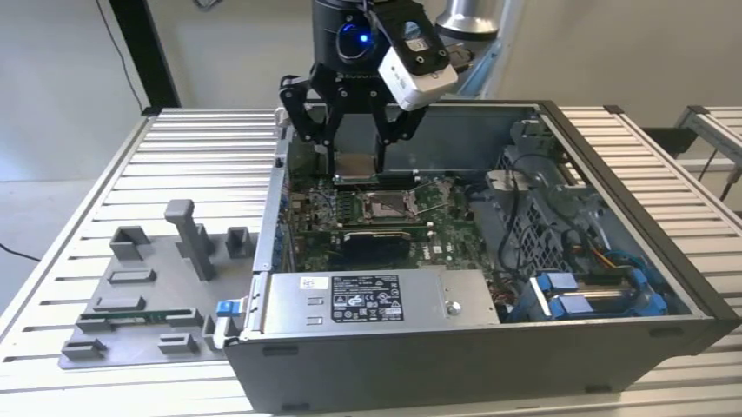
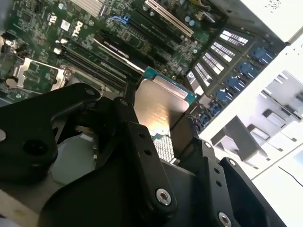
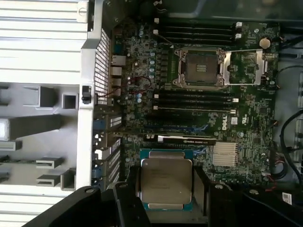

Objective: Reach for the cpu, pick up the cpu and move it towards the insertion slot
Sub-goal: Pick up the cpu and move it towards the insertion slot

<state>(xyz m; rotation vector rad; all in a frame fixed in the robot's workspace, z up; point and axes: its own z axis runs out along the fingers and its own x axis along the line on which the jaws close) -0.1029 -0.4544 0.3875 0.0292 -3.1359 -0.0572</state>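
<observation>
the gripper (image 1: 354, 165) hangs inside the open computer case (image 1: 603, 347), its black jaws closed onto the two opposite edges of the cpu (image 1: 354, 164), which is held flat and lifted clear of the motherboard (image 1: 453, 243). in the first wrist view the cpu (image 3: 166, 183) shows its pale metal face framed by a teal border, with dark fingers (image 3: 201, 189) pressed against either side. the second wrist view shows the same chip (image 2: 161, 106) tilted in the picture, wedged between the black fingers (image 2: 142, 156). the insertion slot (image 1: 388, 206) lies on the board at about 5 o'clock from the held cpu in the exterior view, near but apart from it, its silver frame open. in the first wrist view the slot (image 3: 201, 68) sits well apart from the chip, with memory slots (image 3: 194, 101) between them. a grey fixture tray (image 1: 151, 295) rests on the table (image 1: 69, 261) at 9 o'clock of the case.
</observation>
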